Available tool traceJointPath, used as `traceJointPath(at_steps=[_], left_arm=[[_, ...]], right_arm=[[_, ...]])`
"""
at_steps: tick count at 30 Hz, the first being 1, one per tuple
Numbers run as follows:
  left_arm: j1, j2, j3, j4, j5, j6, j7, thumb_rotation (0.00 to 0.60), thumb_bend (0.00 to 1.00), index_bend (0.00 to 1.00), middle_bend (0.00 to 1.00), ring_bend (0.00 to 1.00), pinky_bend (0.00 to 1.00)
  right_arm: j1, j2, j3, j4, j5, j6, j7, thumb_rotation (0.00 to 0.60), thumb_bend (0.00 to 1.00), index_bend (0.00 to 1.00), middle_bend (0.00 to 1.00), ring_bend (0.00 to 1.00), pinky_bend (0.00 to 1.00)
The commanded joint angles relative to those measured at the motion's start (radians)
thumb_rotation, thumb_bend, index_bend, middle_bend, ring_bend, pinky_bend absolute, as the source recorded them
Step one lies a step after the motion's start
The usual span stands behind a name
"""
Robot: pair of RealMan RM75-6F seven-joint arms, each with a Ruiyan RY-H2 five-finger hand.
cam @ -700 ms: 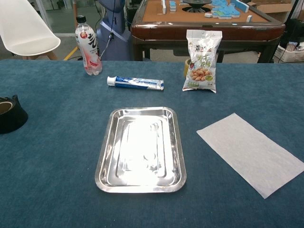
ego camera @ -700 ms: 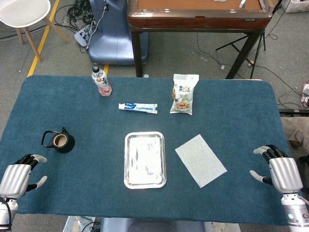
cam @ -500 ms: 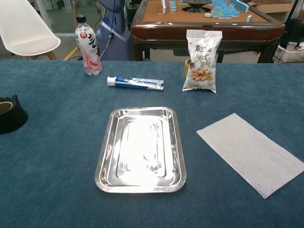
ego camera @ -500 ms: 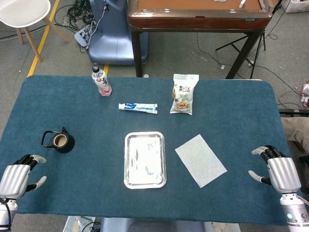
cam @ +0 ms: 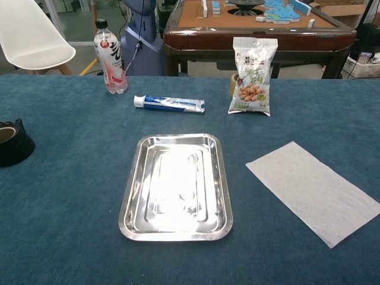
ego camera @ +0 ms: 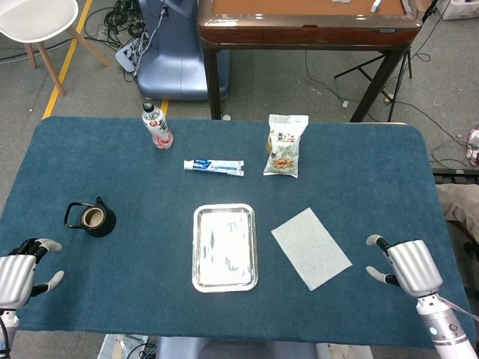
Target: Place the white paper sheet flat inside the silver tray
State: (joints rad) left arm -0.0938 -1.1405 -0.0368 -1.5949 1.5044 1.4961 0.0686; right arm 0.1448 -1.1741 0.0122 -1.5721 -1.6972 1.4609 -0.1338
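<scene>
The white paper sheet point(ego camera: 310, 247) point(cam: 313, 190) lies flat on the blue table cloth, just right of the silver tray point(ego camera: 224, 278) point(cam: 174, 231), which holds nothing. My right hand point(ego camera: 406, 266) hovers near the table's front right, a short way right of the sheet, fingers apart and holding nothing. My left hand point(ego camera: 19, 273) sits at the front left corner, far from the tray, also holding nothing. Neither hand shows in the chest view.
A black pitcher stands at the left. At the back lie a toothpaste tube point(ego camera: 214, 167) point(cam: 169, 104), a drink bottle point(ego camera: 156, 126) point(cam: 109, 57) and a snack bag point(ego camera: 285, 145) point(cam: 253, 76). A wooden table point(ego camera: 307, 22) stands behind.
My right hand has moved left toward the paper sheet. My left hand has drifted slightly left and back. The sheet and tray have not moved.
</scene>
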Motion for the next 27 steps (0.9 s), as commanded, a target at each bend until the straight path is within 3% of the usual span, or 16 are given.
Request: traceJointPath(at_steps=[1,27], left_arm=[[-0.001,-0.002,0.001,0.002,0.001,-0.002,0.001,0.6,0.2,0.4,0.36,0.26,0.43],[0.006,0.008,0.0,-0.006,0.006,0.009,-0.008,0.6,0.2,0.4,0.36,0.26,0.44]], right_arm=[[0.016,-0.005,-0.016,0.016,-0.028,-0.019,-0.007,0.6,0.0,0.45,1.0,1.0,1.0],[0.077,-0.156,-0.084,0.177,-0.118,-0.089,-0.043,0.6,0.0,0.47,1.0,1.0,1.0]])
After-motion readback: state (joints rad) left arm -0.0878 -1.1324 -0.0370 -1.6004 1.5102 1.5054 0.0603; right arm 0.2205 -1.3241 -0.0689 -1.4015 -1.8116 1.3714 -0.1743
